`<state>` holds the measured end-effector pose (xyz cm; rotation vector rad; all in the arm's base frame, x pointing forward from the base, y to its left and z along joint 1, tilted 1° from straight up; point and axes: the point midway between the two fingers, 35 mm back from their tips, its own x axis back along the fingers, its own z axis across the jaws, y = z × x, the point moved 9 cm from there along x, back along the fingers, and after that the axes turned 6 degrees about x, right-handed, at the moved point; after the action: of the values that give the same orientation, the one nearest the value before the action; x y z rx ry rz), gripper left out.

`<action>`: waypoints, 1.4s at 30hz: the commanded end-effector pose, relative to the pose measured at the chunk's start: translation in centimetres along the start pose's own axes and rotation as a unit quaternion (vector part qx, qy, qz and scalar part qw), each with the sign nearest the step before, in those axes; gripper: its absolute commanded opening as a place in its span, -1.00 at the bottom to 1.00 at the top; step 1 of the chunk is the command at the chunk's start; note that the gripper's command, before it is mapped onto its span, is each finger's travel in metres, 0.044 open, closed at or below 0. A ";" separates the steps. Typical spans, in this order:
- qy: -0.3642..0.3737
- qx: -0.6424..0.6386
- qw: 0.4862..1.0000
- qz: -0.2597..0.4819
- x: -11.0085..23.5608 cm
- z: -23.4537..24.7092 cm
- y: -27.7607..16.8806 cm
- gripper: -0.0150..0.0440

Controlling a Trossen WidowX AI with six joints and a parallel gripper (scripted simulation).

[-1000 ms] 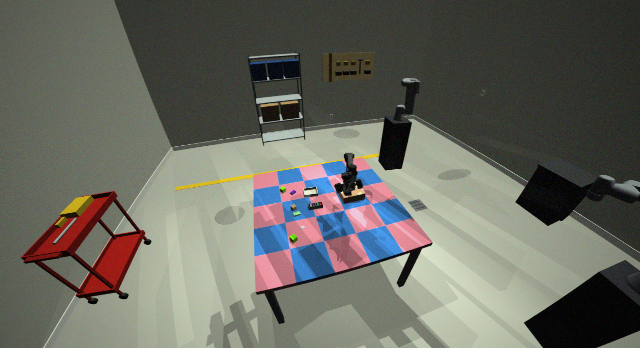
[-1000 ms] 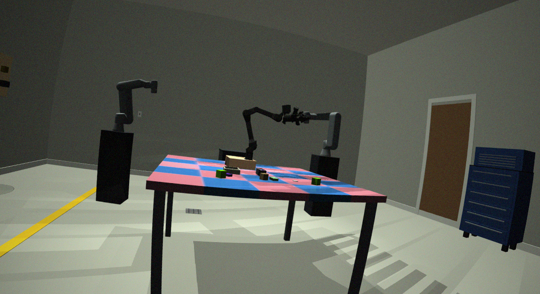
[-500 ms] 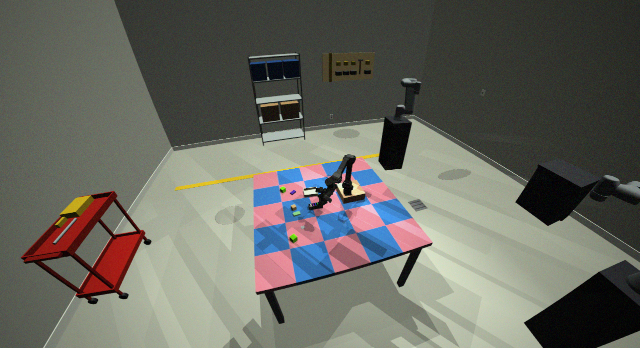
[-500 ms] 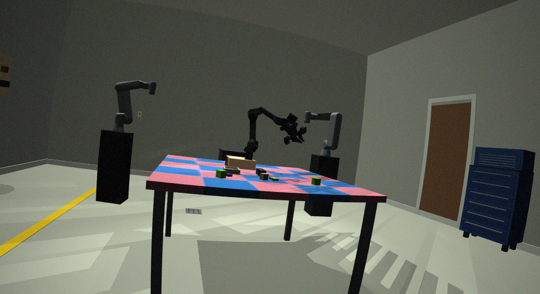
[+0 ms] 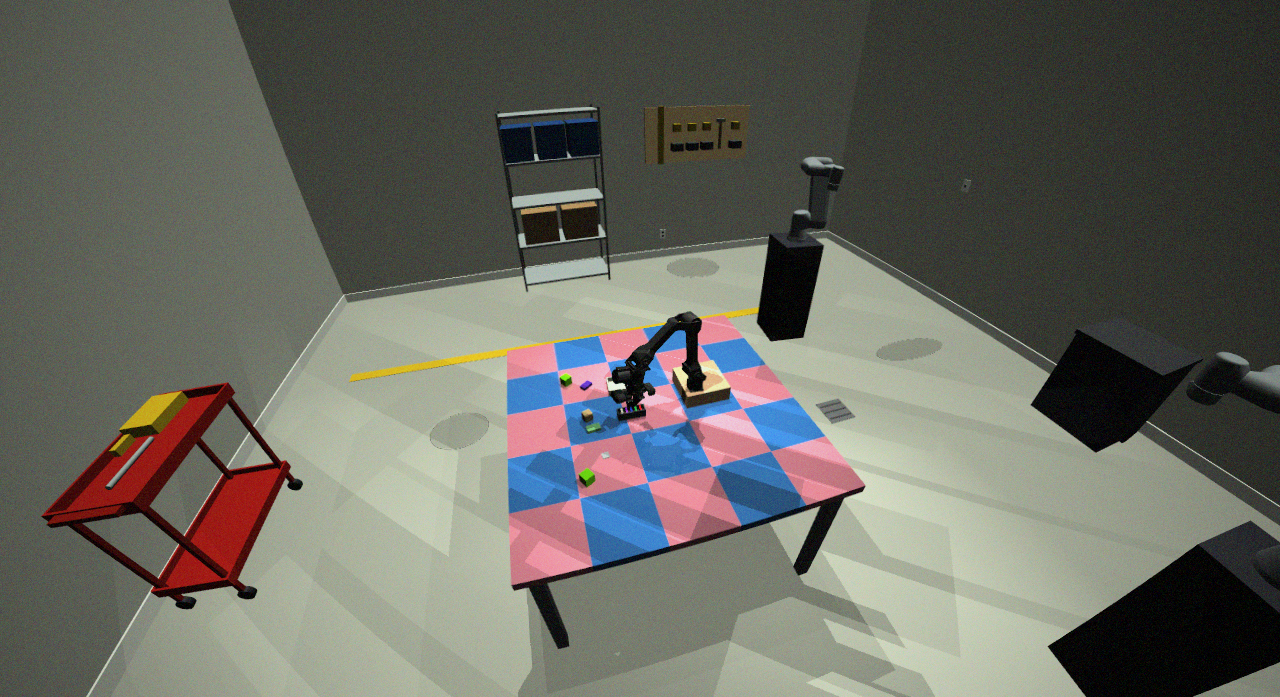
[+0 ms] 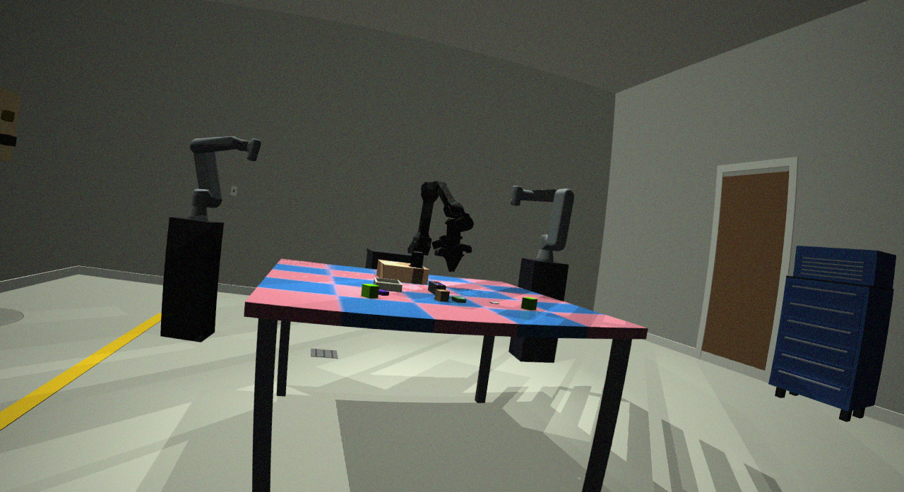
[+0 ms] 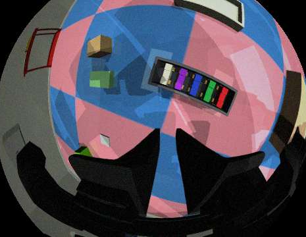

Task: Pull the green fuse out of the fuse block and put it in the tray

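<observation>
Gripper hangs above the table with its fingers drawn narrow and nothing between them (well short of any grasp). Nothing is done yet: the green fuse sits in the fuse block between blue and red, and the tray beyond holds nothing.

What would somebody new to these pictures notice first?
Probably the pink and blue checkered table in the middle of the grey room, with the black arm's pincer hanging above it, nearly closed and holding nothing. Just ahead of the pincer in the wrist view sits the dark fuse block with its row of white, purple, blue, green and red fuses, the green fuse second from the right end.
</observation>
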<state>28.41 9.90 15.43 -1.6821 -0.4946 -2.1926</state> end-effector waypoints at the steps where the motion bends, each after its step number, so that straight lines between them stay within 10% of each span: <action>1: -0.102 -0.144 0.984 0.018 -1.3 -2.8 3.3 -0.24; 42: -0.106 -0.151 0.983 0.019 -4.0 -3.5 3.8 -0.24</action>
<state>28.29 5.16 11.50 -2.0687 -0.1918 -2.1658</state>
